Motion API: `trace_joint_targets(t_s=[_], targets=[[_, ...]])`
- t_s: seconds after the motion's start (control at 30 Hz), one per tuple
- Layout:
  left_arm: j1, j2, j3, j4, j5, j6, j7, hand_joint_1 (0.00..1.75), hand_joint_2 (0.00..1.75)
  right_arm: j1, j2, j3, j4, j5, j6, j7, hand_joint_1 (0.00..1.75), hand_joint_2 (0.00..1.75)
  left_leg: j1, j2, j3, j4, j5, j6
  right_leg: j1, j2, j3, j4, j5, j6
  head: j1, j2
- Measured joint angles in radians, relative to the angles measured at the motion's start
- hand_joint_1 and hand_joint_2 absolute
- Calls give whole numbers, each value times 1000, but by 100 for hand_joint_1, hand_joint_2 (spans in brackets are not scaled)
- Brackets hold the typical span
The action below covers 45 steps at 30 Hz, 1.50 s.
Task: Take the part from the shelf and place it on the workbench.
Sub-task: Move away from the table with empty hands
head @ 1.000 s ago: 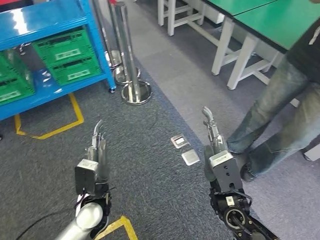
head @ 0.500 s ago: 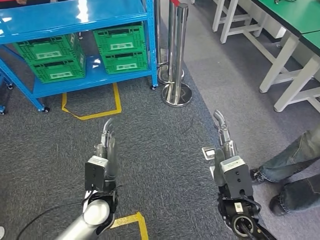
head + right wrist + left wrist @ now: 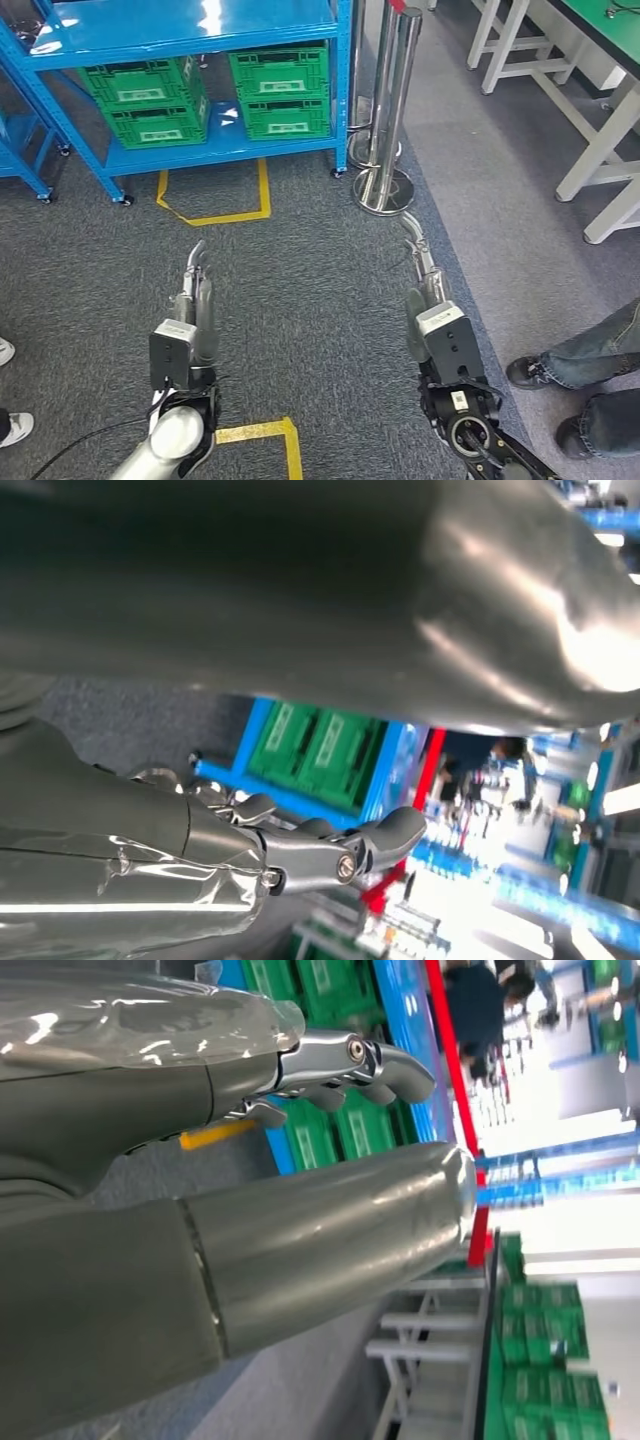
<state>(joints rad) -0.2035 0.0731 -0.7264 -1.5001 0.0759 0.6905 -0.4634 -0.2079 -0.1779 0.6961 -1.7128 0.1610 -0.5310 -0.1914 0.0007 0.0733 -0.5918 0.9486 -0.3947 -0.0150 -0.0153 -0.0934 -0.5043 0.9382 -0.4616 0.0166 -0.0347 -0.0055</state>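
We hold both arms forward and low in the head view. Our left hand (image 3: 195,300) sits lower left of centre, fingers stretched out and empty; the left wrist view shows its fingers (image 3: 355,1060) extended apart from the thumb. Our right hand (image 3: 423,280) sits lower right of centre, fingers likewise extended and holding nothing. The blue shelf (image 3: 189,25) spans the upper left of the frame, well apart from both hands, with green crates (image 3: 219,95) on its lower level. We cannot tell which item is the part. Chrome posts (image 3: 389,110) stand upper right of centre; a person's legs (image 3: 589,380) enter at the lower right edge.
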Motion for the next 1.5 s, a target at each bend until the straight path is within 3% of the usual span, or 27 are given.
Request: trace_joint_targets(t_s=[0.07,0.13,0.2,0.27,0.3,0.33,0.37,0.43,0.5,0.8,1.13,1.27,1.3,1.4,1.43,1.47,1.5], targets=[[-1,1,0,-3,-1,0,1,0,0,-1,0,0,0,0,0,1,0,0,-2,-21,0,-6,-1,11,2,-18,6,-1,-7,10,7,0],[-1,2,0,-5,-2,-1,1,0,0,-3,0,-1,0,0,-1,1,0,0,2,-44,4,-10,1,22,-3,9,-2,28,-33,20,15,0],[-1,1,0,-6,-3,-2,2,0,0,-2,0,-2,0,0,-3,0,0,0,5,-67,8,-12,1,31,-5,63,-53,140,-93,24,31,0],[1,1,0,-6,-2,-2,2,0,0,2,-1,-2,0,-2,-5,0,0,0,2,-92,10,-11,0,36,-3,86,-123,281,-143,23,46,0],[2,1,0,-6,-1,-2,2,0,0,3,-1,-1,0,-5,-5,0,0,0,1,-104,11,-11,-1,37,-2,89,-143,313,-142,21,50,0],[4,1,0,-6,0,-2,2,0,0,4,-1,-1,0,-9,-6,-1,0,0,-1,-117,14,-11,-2,38,-2,90,-145,306,-121,18,53,0],[4,1,0,-6,1,-2,2,0,0,4,-1,-2,0,-13,-6,-3,0,0,-2,-128,18,-11,-4,39,-2,93,-129,258,-83,13,57,0],[5,1,0,-6,3,-2,2,0,0,3,-1,-3,0,-19,-8,-9,0,0,-5,-145,23,-9,-7,38,0,107,-78,121,-5,1,66,0],[5,1,0,-6,5,-1,2,0,0,3,-1,-4,0,-28,-9,-16,0,0,-8,-155,18,-5,-8,32,3,119,-43,37,19,-7,69,0],[6,2,0,-6,9,-1,19,0,0,10,-1,1,0,13,-34,-25,0,0,-4,-153,17,-8,-7,30,9,123,-30,15,13,-8,42,0],[-1,2,0,-9,43,-21,32,0,0,25,3,14,-2,27,-48,-18,0,0,-3,-153,19,-12,-7,22,8,124,-29,12,13,-11,33,0],[-6,0,0,-15,44,-23,34,0,0,31,3,17,-13,37,-53,-11,0,0,4,-146,44,-50,3,38,10,119,-29,14,6,1,28,0],[-8,-1,0,-16,44,-24,34,0,0,31,3,17,-16,39,-55,-10,0,0,10,-142,55,-64,7,39,11,115,-45,49,-14,4,31,0],[-10,-2,0,-16,45,-24,35,0,0,37,3,18,-17,40,-56,-6,0,0,17,-135,69,-72,3,37,-1,107,-142,239,-92,21,48,0],[-9,-1,0,-16,46,-24,36,0,0,39,3,19,-17,40,-56,-4,0,0,20,-133,71,-71,-1,34,-8,105,-164,275,-96,28,51,0],[-9,-1,0,-16,46,-24,36,0,0,40,3,19,-17,40,-56,-1,0,0,24,-133,73,-68,-5,29,-14,104,-167,273,-80,35,53,0],[-9,-2,0,-16,46,-23,37,0,0,41,3,19,-17,41,-56,1,0,0,29,-134,76,-63,-12,22,-21,102,-150,232,-48,44,55,0]])
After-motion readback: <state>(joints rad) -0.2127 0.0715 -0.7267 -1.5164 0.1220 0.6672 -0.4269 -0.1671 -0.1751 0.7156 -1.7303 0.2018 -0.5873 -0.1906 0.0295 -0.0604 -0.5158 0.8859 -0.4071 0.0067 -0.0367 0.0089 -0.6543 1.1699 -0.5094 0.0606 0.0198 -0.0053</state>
